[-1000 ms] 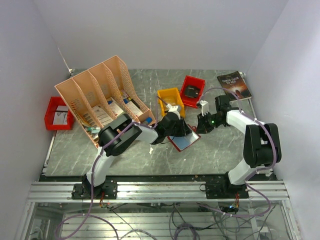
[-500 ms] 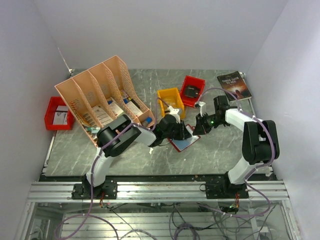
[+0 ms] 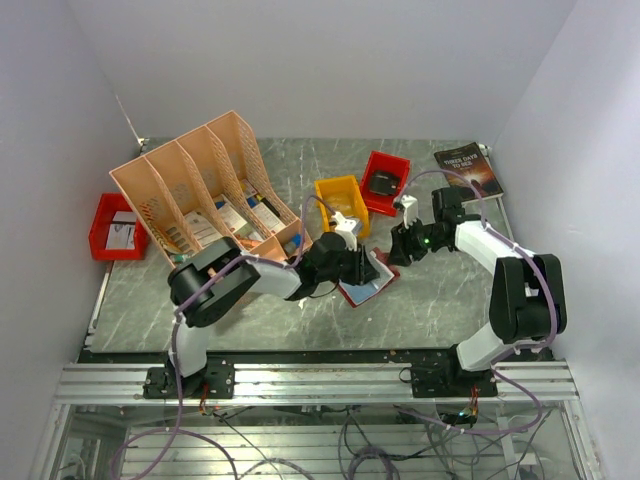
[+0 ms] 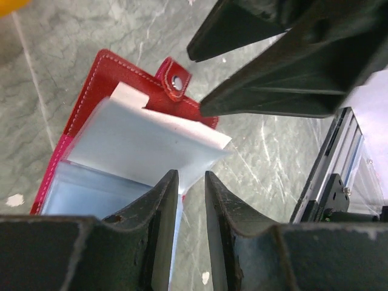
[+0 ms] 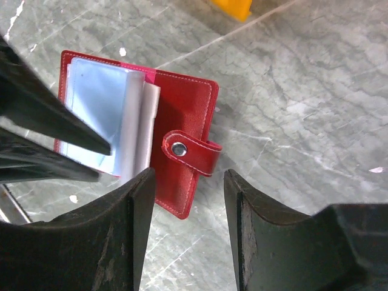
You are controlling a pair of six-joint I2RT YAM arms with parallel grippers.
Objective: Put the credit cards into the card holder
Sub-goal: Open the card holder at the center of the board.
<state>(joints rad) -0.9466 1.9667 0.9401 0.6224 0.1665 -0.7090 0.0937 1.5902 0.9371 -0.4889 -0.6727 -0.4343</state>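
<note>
Near the middle of the table (image 3: 450,300), just in front of a yellow bin (image 3: 340,193), the card holder (image 3: 370,286) lies open with its red cover down and its clear pocket leaves (image 4: 139,139) facing up. Its strap, carrying the metal snap stud (image 5: 178,148), sticks out from the edge on the right arm's side and folds back over the red cover. The left end effector (image 3: 360,268) reaches in low from the left. Its jaws are nearly together, with nothing between them, close to the pale blue pocket leaves, which lift and fan away from the cover. The right end effector (image 3: 399,246) hovers over the strap side of the holder with its jaws apart and nothing between them. The 2 end effectors sit close, tips toward each other, not touching. Behind them stand a red bin (image 3: 385,180) and a dark book (image 3: 468,168), with a peach file rack (image 3: 200,190) to the left.
</note>
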